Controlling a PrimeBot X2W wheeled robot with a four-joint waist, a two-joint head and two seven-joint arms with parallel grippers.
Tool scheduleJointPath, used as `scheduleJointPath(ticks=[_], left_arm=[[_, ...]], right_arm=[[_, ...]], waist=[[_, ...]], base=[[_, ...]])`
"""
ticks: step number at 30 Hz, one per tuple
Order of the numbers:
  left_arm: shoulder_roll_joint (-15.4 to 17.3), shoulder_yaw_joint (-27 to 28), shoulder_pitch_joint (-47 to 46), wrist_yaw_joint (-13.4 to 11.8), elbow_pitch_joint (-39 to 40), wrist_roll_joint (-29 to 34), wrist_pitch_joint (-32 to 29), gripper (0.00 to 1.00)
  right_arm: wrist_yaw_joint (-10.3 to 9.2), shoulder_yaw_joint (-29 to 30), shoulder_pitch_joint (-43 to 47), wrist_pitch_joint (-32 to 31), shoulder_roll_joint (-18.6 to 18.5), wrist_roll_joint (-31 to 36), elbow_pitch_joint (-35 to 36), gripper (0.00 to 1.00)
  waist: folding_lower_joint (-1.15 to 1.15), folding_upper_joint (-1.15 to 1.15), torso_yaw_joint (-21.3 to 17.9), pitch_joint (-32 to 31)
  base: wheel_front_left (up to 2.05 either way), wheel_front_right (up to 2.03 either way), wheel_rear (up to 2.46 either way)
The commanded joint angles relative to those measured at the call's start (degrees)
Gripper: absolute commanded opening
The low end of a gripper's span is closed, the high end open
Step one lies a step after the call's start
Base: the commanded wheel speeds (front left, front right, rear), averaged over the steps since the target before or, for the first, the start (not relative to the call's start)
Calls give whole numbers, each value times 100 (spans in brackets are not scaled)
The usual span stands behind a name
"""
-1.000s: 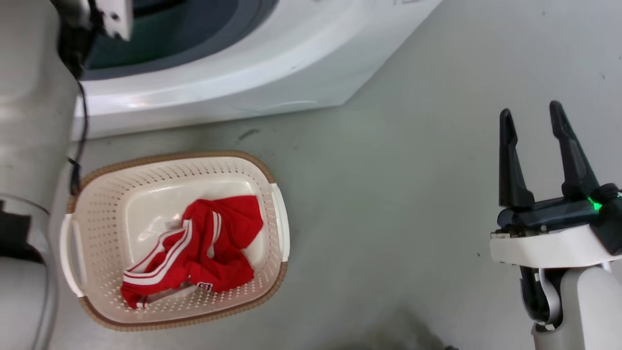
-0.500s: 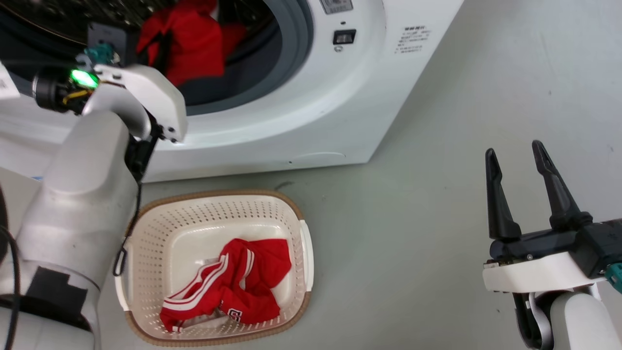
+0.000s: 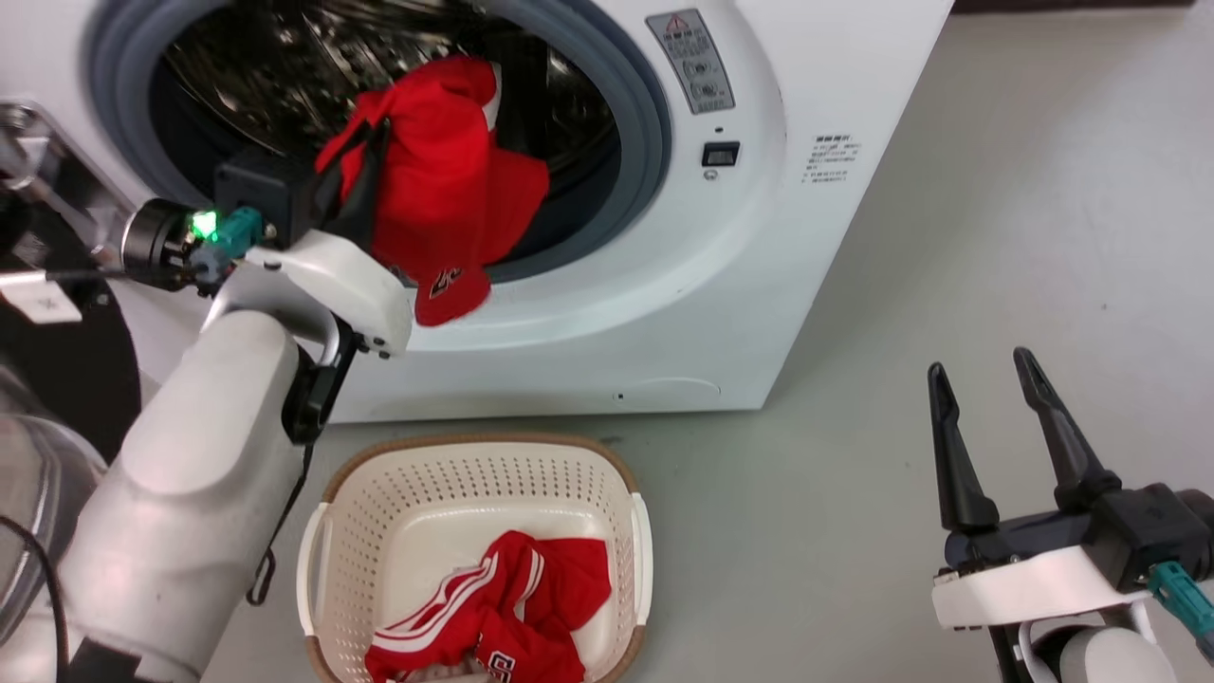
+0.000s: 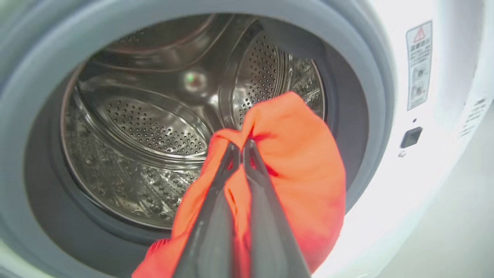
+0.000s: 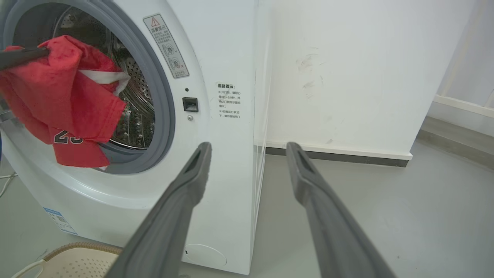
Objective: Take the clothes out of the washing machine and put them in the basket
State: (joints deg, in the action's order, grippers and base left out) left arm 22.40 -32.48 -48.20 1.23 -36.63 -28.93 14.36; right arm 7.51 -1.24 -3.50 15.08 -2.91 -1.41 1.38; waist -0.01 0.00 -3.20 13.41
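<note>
While the left claw has its two fingers pressed together on a fold of a red garment, that garment hangs in the mouth of the washing machine, its lower edge draped past the grey gasket toward the front panel. The right claw stands well apart to the side, fingers spread wide and holding nothing. The basket sits on the floor just below the opening, with a striped garment already lying in it. The grip looks like a thin pinch on one bunched fold, so the cloth could slide free on the way down. The trailing hem could also catch on the gasket lip and drag, and a release made too early or too far left would land the garment on the floor beside the basket. The left wrist view shows the pinch itself and the steel drum behind it, bare metal where it can be seen. The right wrist view shows the garment from the side, with a white trim and dark printed numbers near its hem. The head view sets garment and basket together, one above the other.
</note>
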Motion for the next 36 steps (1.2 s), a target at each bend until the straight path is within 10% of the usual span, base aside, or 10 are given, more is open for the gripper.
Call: scheduleJointPath(ticks=[1, 21, 36], left_arm=[[31, 15, 113, -50, 153, 2, 7, 0], [1077, 184, 1889, -1206, 4316, -40, -991, 0], [1185, -132, 3132, -1322, 4358, -327, -995, 0]], right_arm=[[-4, -1, 61, 14, 6, 7, -19, 100], [-4, -64, 549, 13, 7, 14, -109, 100], [-4, -64, 267, 13, 7, 31, -3, 100]], waist=[[1, 0, 66, -155], [1, 0, 230, -848], [1, 0, 205, -354]], base=[[0, 0, 0], [0, 0, 0], [0, 0, 0]])
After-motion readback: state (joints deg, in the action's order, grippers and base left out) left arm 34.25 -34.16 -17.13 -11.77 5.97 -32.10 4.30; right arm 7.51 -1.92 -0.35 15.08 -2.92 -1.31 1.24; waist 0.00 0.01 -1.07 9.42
